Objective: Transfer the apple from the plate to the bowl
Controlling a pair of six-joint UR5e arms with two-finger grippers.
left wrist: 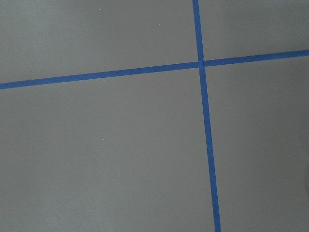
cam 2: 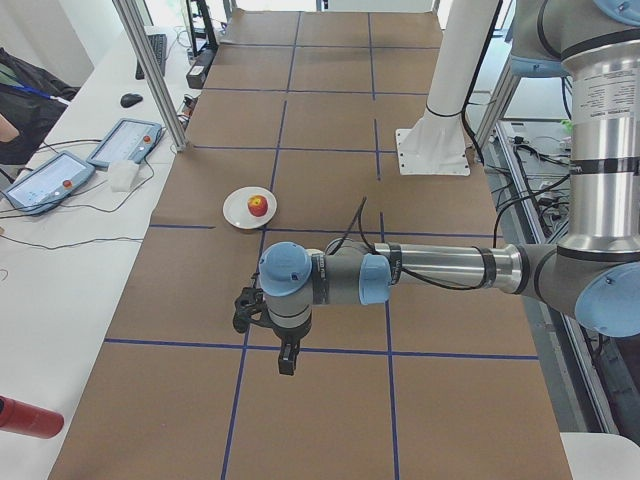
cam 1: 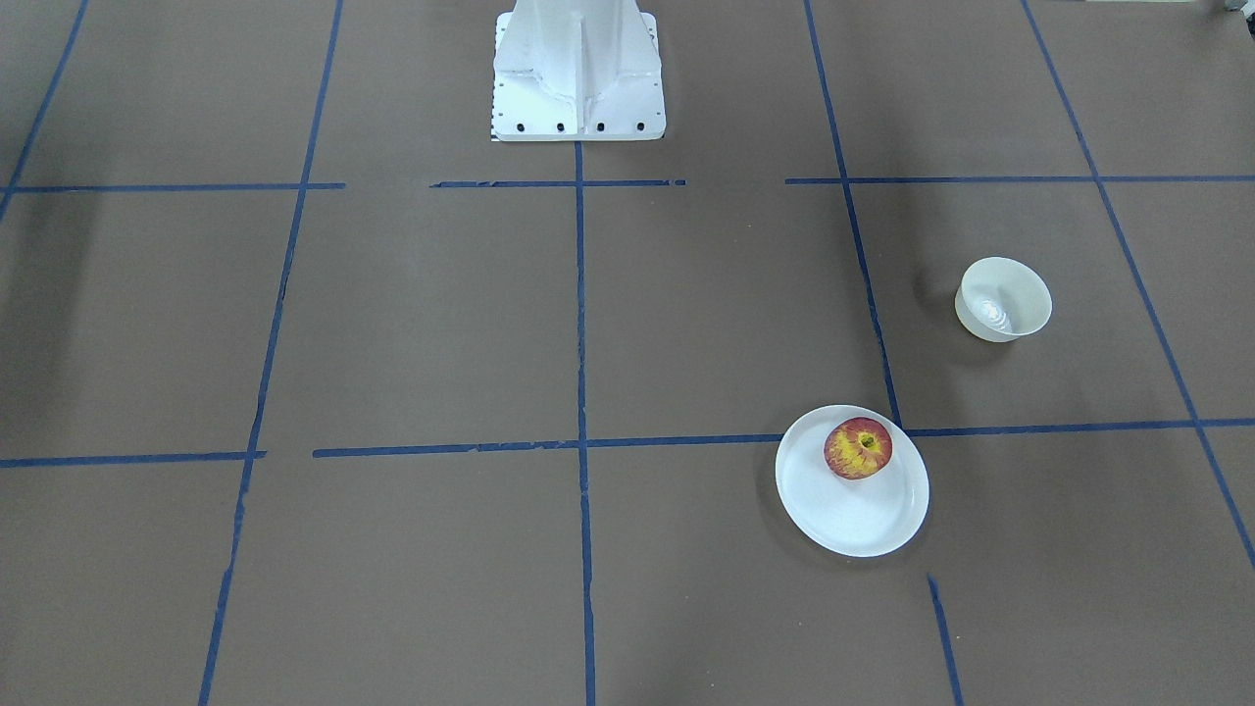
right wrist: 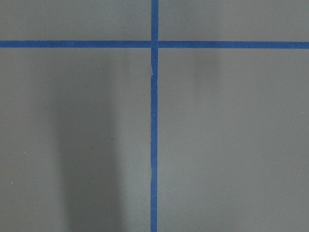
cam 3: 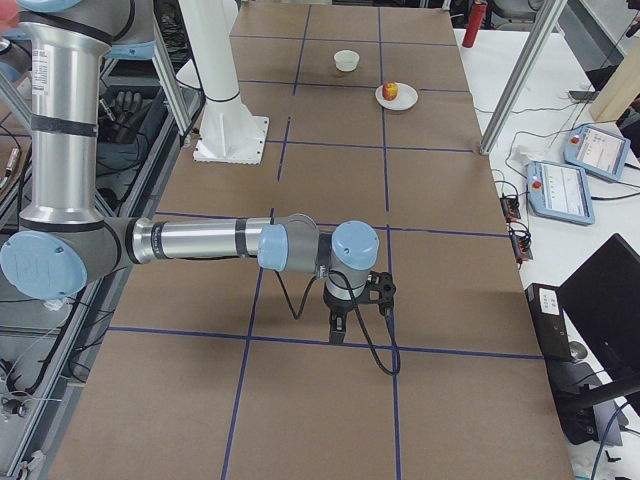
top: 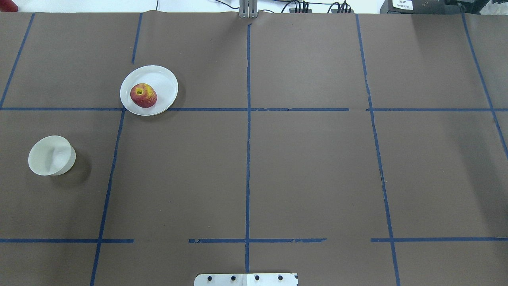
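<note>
The red and yellow apple [cam 1: 858, 448] lies on the white plate [cam 1: 851, 515], near its rim on the robot's side. It also shows in the overhead view [top: 143, 95] on the plate [top: 160, 79]. The small deep white bowl [cam 1: 1003, 299] stands empty, apart from the plate and nearer the robot [top: 51, 155]. My left gripper [cam 2: 287, 360] shows only in the exterior left view, hanging above the table; I cannot tell if it is open. My right gripper [cam 3: 336, 328] shows only in the exterior right view, far from the dishes [cam 3: 397, 97]; I cannot tell its state. Both wrist views show only table.
The brown table cover carries a grid of blue tape lines [top: 248, 139]. The white robot pedestal [cam 1: 578, 69] stands at the robot's edge. Two tablets [cam 2: 125, 142] and a red can [cam 2: 30, 417] lie on the white side table.
</note>
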